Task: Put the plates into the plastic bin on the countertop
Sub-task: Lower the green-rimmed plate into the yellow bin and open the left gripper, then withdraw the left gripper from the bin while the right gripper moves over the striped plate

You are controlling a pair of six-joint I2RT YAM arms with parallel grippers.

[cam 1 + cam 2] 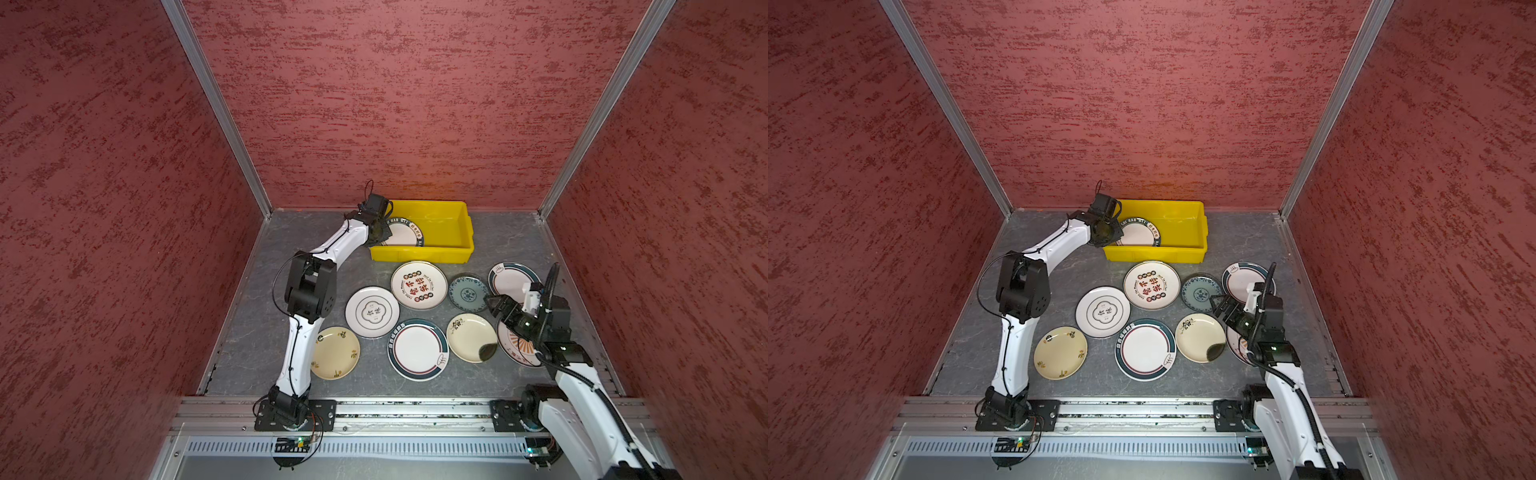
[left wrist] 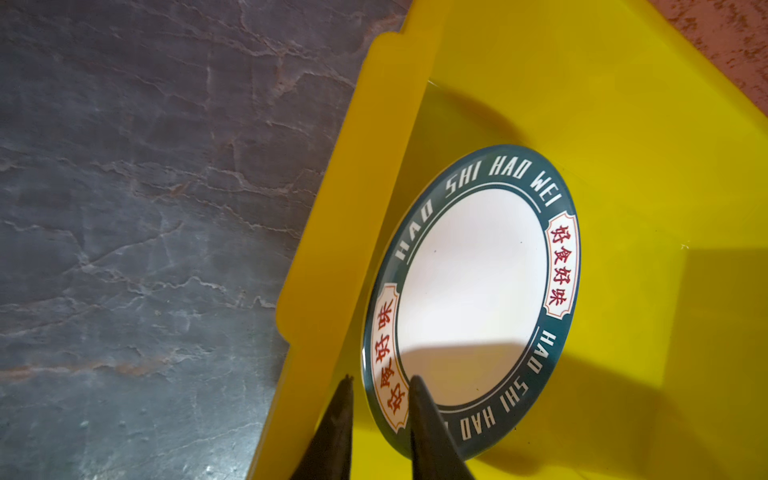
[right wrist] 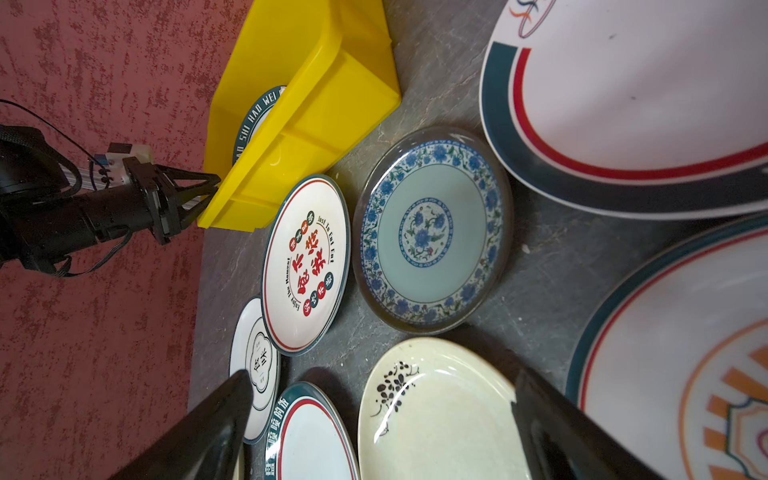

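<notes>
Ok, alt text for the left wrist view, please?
A white plate with a teal rim lettered HAO SHI HAO WEI sits inside the yellow bin, near its side wall. Two dark fingers, slightly parted, straddle its rim; grey veined countertop lies beside the bin.

Shows bright, even overhead light in both top views, sharp mid-frame, with wide-angle stretch toward the corners. Picks up an orange glow on the red wall [image 1: 419, 193] just past the left gripper [image 1: 383, 236]. Casts a broad soft shadow just ahead of that gripper over the teal-rimmed plate [image 2: 469, 291] and the plastic bin [image 2: 332, 249] floor. Blurs the dark fingers [image 3: 199, 436] of the right gripper [image 3: 382, 374]; streaks white glare on the cream plate [image 3: 436, 415] between them.
</notes>
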